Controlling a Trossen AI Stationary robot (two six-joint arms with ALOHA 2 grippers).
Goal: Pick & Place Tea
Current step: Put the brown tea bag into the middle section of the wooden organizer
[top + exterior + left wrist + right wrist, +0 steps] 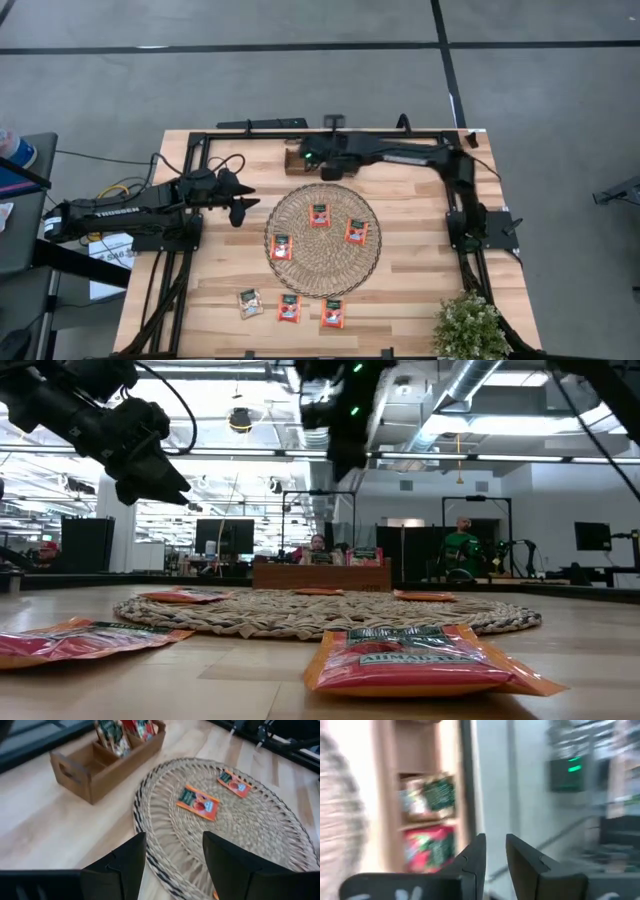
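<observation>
Tea sachets lie in three places: three red-orange ones on the round woven mat [322, 240], three more on the bare table [420, 215] along its near edge, and several standing in the wooden tray [95, 762] at the far edge.

The right pincer [322, 170] hangs above that tray, its jaws a narrow slot apart with nothing between them; the right wrist view looks down into the compartments, where a green packet [437, 795] and a red packet [427, 847] stand. From here the mat's far sachet [320, 214] lies toward the near edge of the table, and the one beside it [357, 231] likewise, angled a little off square. I judge the right arm nearer to these two.

The left pincer [240, 200] waits off the mat's left rim, jaws spread and empty. The mat's left sachet [281, 246] lies closest to it, just inside the rim.

Only the high view shows the whole near row: a pale sachet [250, 302] and two red ones [289, 308] [333, 313]. The low view shows both pincers held well above the table. The left wrist view shows the tray's divided compartments.
</observation>
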